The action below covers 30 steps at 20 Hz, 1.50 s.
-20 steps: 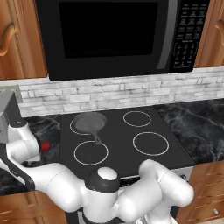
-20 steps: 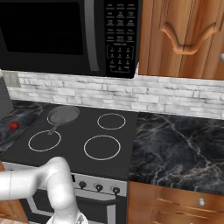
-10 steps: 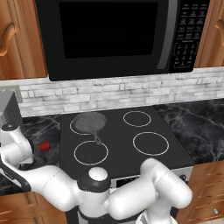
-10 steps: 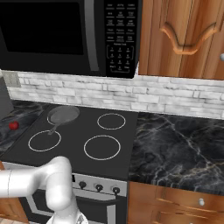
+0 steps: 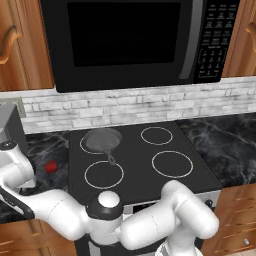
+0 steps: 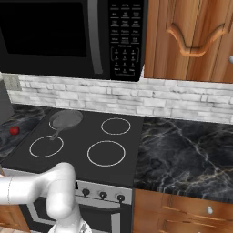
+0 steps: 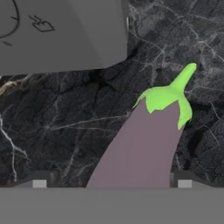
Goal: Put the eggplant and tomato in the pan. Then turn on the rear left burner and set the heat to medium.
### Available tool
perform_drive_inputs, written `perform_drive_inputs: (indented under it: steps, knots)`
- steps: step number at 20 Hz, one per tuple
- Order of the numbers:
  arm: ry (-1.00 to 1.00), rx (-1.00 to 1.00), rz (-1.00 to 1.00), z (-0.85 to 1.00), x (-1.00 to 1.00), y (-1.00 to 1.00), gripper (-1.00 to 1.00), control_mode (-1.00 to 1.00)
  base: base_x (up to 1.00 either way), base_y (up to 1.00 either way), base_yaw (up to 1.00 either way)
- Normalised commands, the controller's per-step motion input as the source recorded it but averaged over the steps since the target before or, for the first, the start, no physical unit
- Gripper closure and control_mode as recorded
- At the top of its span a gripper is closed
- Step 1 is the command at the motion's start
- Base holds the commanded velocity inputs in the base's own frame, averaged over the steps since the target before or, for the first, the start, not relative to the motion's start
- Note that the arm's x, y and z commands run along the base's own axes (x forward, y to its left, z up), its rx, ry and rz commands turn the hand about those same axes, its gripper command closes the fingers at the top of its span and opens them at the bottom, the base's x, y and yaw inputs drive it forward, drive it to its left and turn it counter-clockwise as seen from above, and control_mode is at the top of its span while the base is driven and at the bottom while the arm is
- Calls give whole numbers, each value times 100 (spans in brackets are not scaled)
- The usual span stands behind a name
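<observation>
left of stove on dark counter: eggplant (image 7: 140,148) lying flat, centred between wide-open gripper (image 7: 111,183) fingers, likely lined up to grab | tomato (image 5: 50,166) nearby on counter | pan (image 5: 101,139) empty on rear left burner

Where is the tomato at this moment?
The tomato lies on the dark counter left of the cooktop, apart from the pan on the rear left burner.
</observation>
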Motion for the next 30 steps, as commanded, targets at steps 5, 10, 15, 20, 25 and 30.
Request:
perform_drive_inputs:
  steps: [5, 10, 15, 20, 25, 30]
  knots:
    - [0, 0, 0, 0, 0, 0, 100, -100, 0, 0, 0]
    - [0, 0, 0, 0, -26, -1, 100, -100, 0, 0, 0]
    - [-3, 10, 12, 16, -95, -30, 100, -100, 0, 0, 0]
    - [-2, 12, 20, 75, -56, -62, 100, -100, 0, 0, 0]
    - [-5, 12, 22, 86, -15, -97, 100, -100, 0, 0, 0]
    - [-4, 10, 20, 75, -2, -100, 100, -100, 0, 0, 0]
